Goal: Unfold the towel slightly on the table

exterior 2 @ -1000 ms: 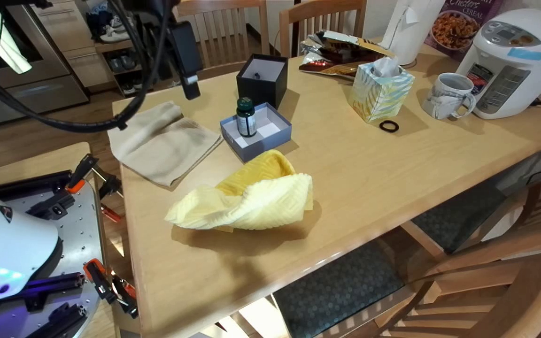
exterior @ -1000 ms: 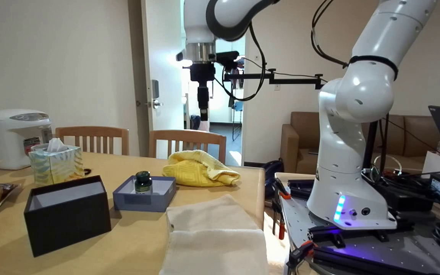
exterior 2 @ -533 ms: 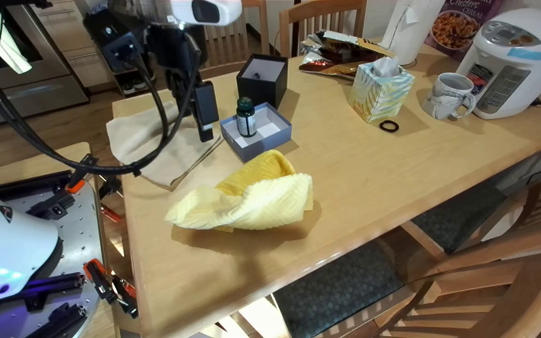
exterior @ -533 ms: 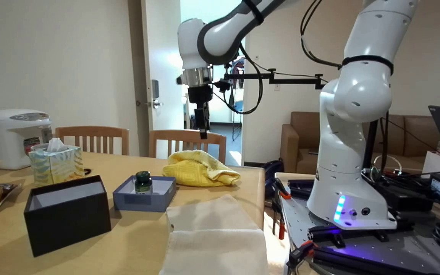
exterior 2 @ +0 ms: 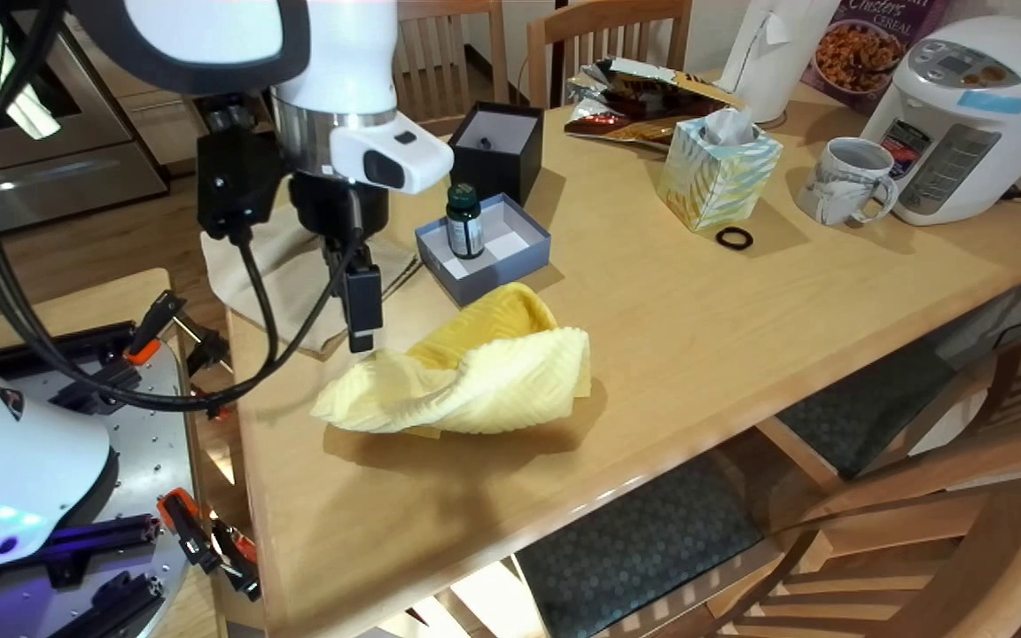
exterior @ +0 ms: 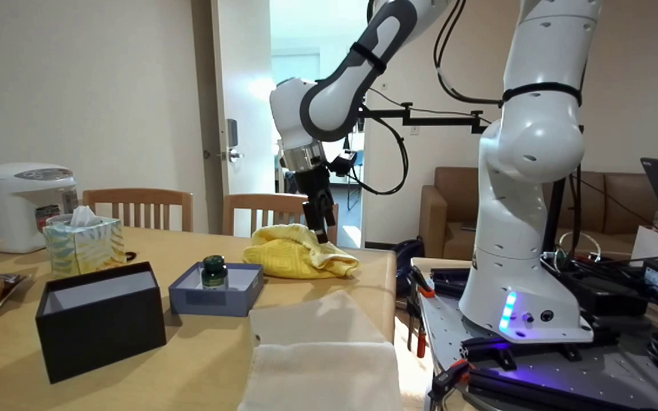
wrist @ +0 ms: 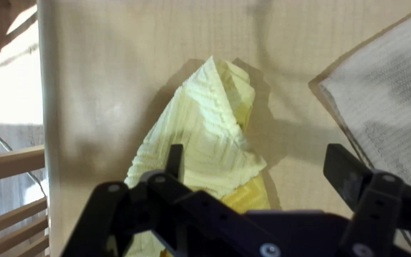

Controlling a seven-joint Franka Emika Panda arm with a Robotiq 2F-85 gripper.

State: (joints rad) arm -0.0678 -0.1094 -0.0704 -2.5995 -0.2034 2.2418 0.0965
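The towel (exterior 2: 502, 381) is lying bunched on the counter (exterior 2: 697, 337), its paler side resting as a loose flap over deeper yellow. The gripper (wrist: 254, 159) is hanging over it, leaning slightly toward the robot's base (exterior: 523, 285); its jaws are standing wide apart and are holding nothing, though whether a tip is touching fabric is not showing clearly. In the wrist view a corner of the flap is pointing into the gap, so that wide stance is probably serving to take in a fold for pinching. The lean is presumably letting the tips come at the flap sideways instead of pressing the heap flatter. Unfolding is apparently awaiting a grip. The cloth (exterior: 323, 365) is lying mostly flat nearby, along the counter's edge, so a low sweep that way could be catching it. The tray (exterior: 209, 302) is containing an upright bottle (exterior: 215, 275), likely guarding it against rolling.
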